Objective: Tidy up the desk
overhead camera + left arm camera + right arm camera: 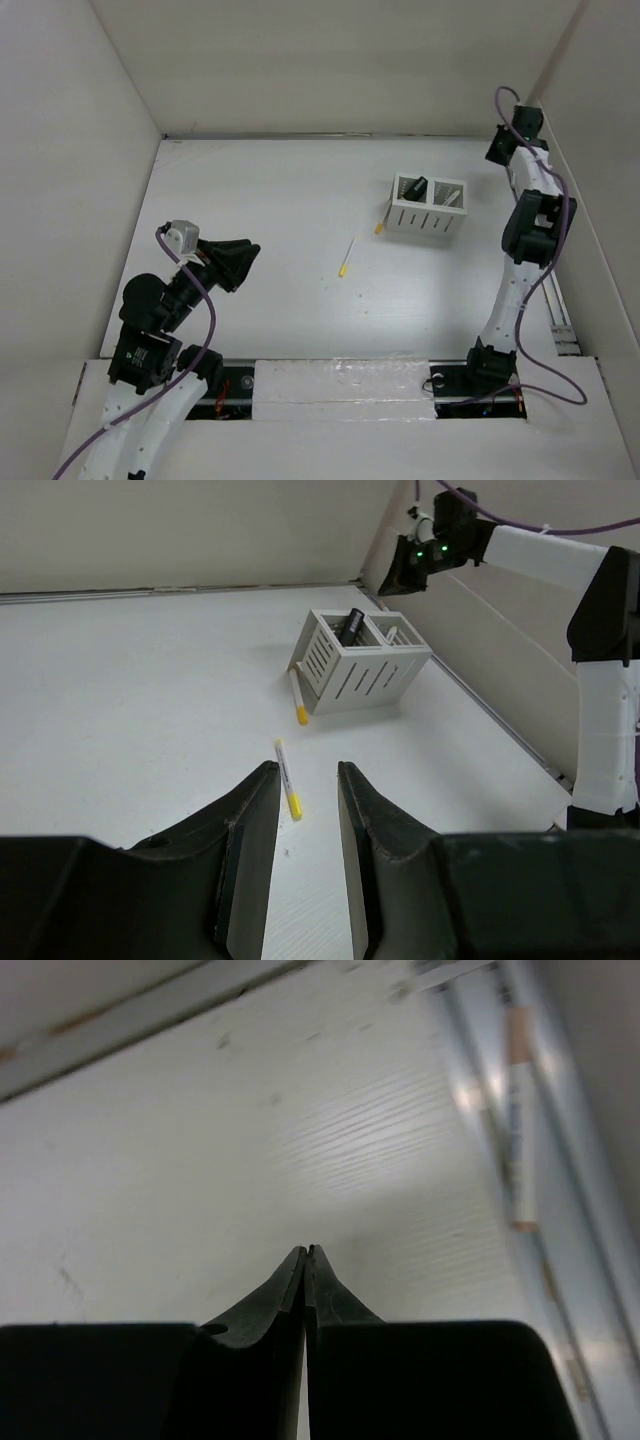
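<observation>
The desk (280, 210) is a white tabletop. A white pen with a yellow cap (347, 258) lies loose near its middle. In the left wrist view this pen (288, 778) lies just beyond my fingertips. A second yellow-tipped pen (381, 222) rests against the white slotted pen holder (428, 208), which has a black item (352, 625) in one compartment. My left gripper (250, 255) is open and empty, left of the loose pen. My right gripper (497, 150) is shut and empty at the far right corner, low over the desk (200, 1180).
Tall white wall panels (70, 200) enclose the desk on the left, back and right. A metal rail (555, 310) runs along the right edge. In the right wrist view a slim white stick with a tan end (518, 1130) lies along it.
</observation>
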